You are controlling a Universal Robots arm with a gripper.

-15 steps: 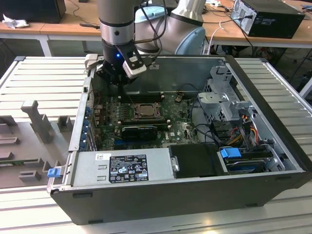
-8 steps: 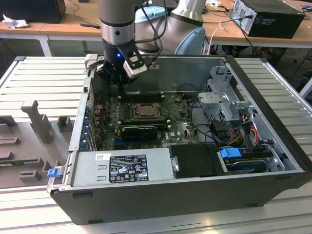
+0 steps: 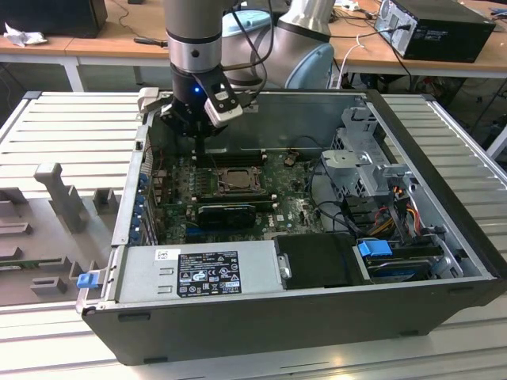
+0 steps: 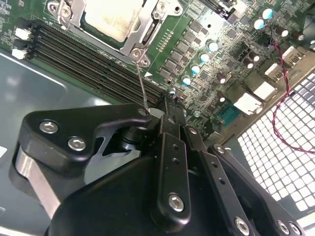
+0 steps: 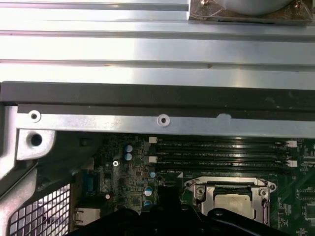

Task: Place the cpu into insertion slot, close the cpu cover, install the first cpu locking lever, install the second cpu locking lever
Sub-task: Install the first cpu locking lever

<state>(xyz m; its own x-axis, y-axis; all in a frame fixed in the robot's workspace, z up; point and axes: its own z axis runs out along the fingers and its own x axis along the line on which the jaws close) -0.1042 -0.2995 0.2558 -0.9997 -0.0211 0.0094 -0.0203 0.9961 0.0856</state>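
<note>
You see the gripper (image 3: 200, 136) lowered into the open computer case (image 3: 317, 317); just beyond its fingers lies the cpu (image 3: 235, 180) in the insertion slot (image 3: 215, 184), the cpu cover (image 3: 252, 176) framing it; memory slots (image 3: 234, 155) run beside.

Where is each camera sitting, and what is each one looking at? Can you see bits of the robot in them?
Exterior view: off the arm, above the open computer case, looking down; the arm and end effector hang over the cpu.
Second wrist view: on the arm, looking past the black end effector at the cpu.
First wrist view: on the arm, facing the case wall; a black robot part sits by the cpu.
All three share the cpu.
</note>
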